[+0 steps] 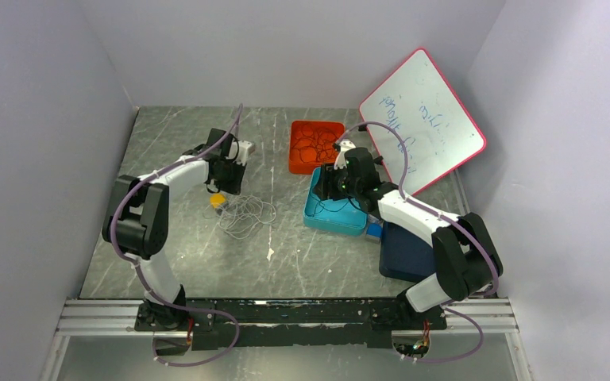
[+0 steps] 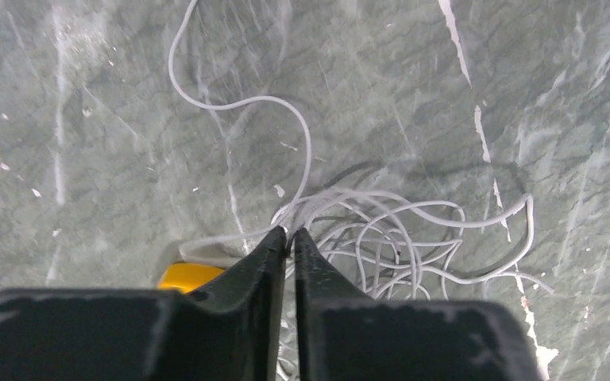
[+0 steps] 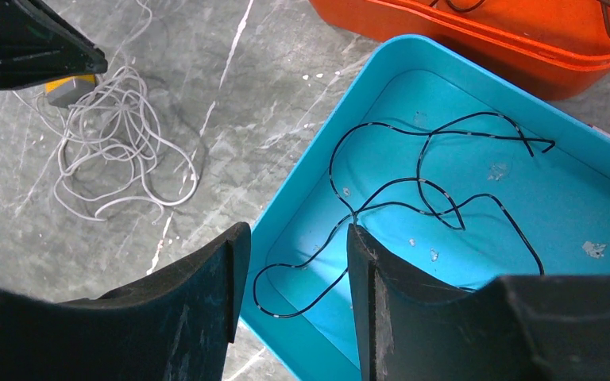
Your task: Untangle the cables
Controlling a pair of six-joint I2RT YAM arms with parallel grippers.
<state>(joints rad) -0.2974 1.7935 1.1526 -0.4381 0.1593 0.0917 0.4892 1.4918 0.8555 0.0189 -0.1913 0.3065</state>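
Left gripper (image 2: 290,238): fingers pinched shut on a strand of the white cable (image 2: 397,238), which is heaped loose on the marble table (image 2: 111,143), with a yellow piece (image 2: 187,276) just beside the tips. Right gripper (image 3: 298,238): fingers apart, holding nothing, above the blue tray (image 3: 580,222) rim. Black cable (image 3: 413,198) lies inside that tray.

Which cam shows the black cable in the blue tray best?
Right wrist: the whole black cable lies looped in the blue tray. Top view shows only a faint bit; left wrist shows none.
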